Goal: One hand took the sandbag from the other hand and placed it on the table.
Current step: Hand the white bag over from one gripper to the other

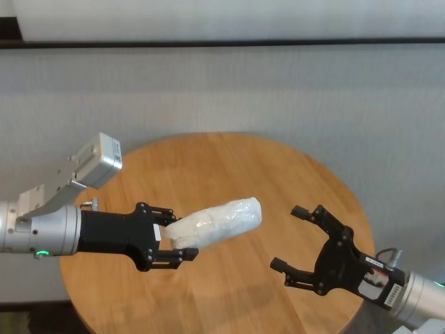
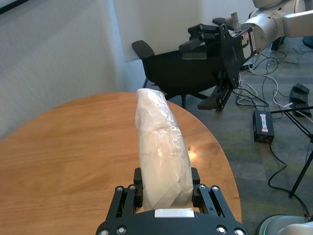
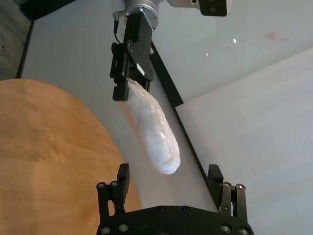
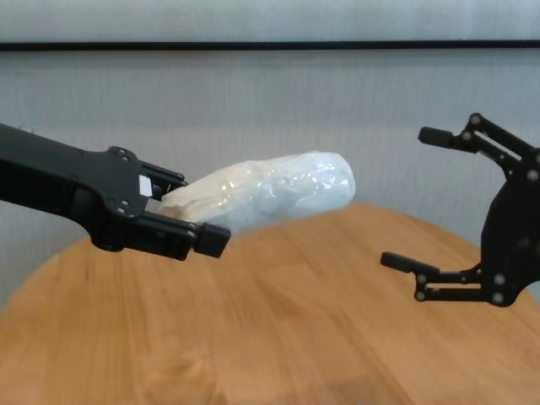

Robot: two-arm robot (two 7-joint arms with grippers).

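Midair, left claw (image 1: 169,243) pinched the sandbag (image 1: 217,222) above the bench (image 1: 229,292); right claw (image 1: 290,239) waited spread, well apart.

Sandbag (image 1: 217,223) pinched end hidden inside left gripper (image 1: 167,236); table (image 1: 229,292) near edge cut off.

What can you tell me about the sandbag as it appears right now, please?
The sandbag is a soft white sausage-shaped bag in clear, crinkly plastic. The left claw is shut on its pinched end; the rounded end points toward the right claw, which is open and apart from it. The bag juts out nearly level, tilted slightly upward, held in the air above the table without touching it. Nothing but the left claw's fingers touches it.
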